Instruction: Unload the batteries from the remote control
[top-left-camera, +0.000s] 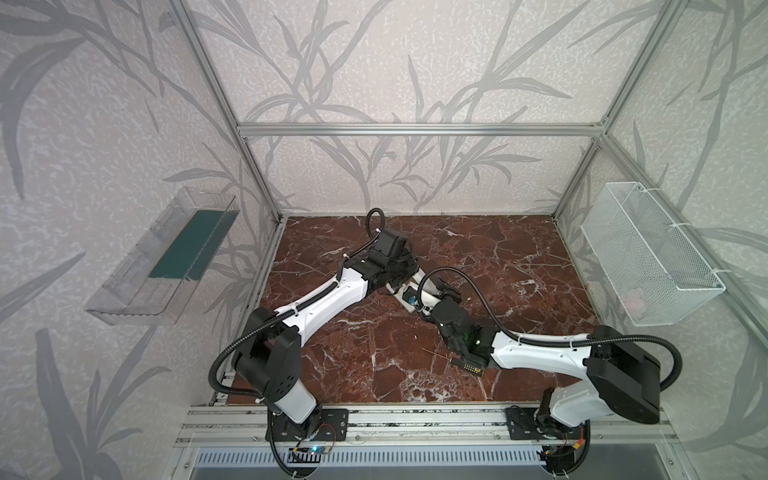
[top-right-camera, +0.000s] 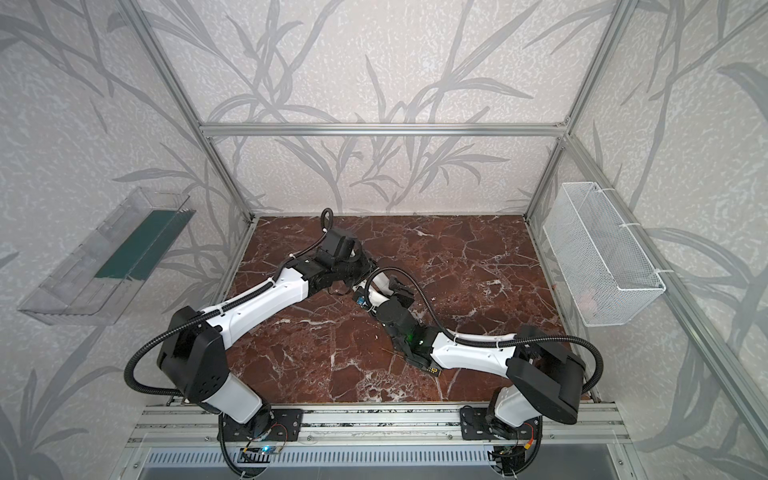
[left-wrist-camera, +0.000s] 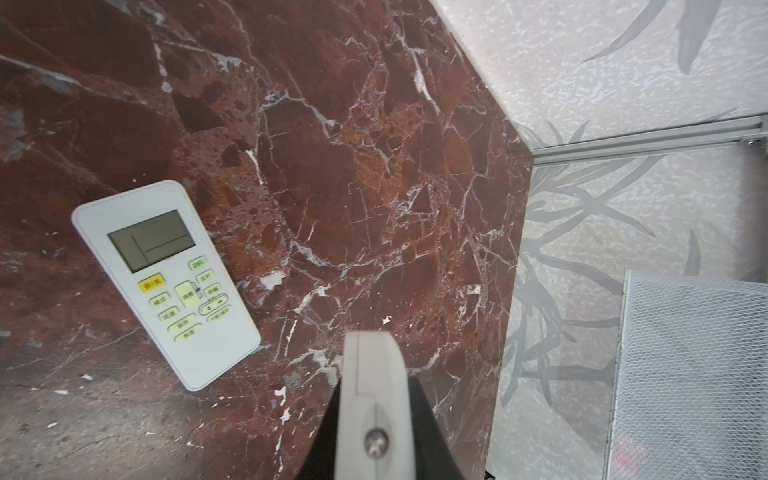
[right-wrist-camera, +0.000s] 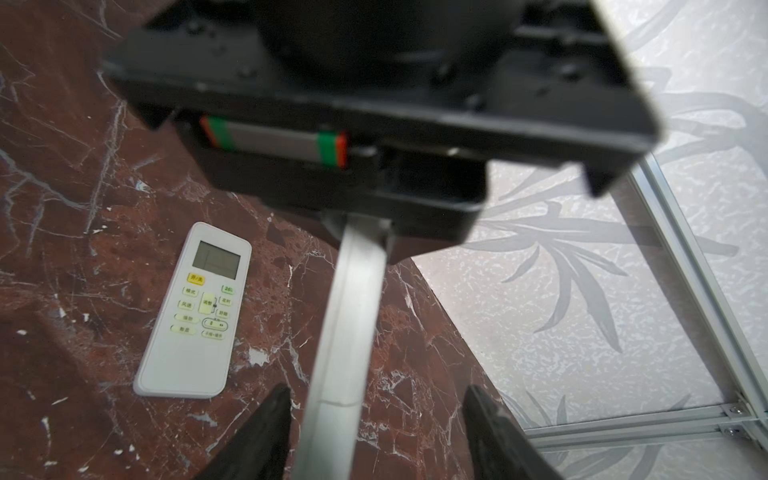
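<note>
Near the table's (top-left-camera: 374, 357) middle, in both top views, the remote control (top-left-camera: 417, 302) (top-right-camera: 376, 296) is mostly hidden between the left gripper (top-left-camera: 401, 286) and right gripper (top-left-camera: 437, 290); batteries cannot be made out. At the left wrist it (left-wrist-camera: 370, 361) is seen face-up on the table, beside the left gripper (left-wrist-camera: 374, 386). At the right wrist its long axis (right-wrist-camera: 345, 316) is directed from the parted jaws of the right gripper (right-wrist-camera: 376, 392) to the left gripper.
</note>
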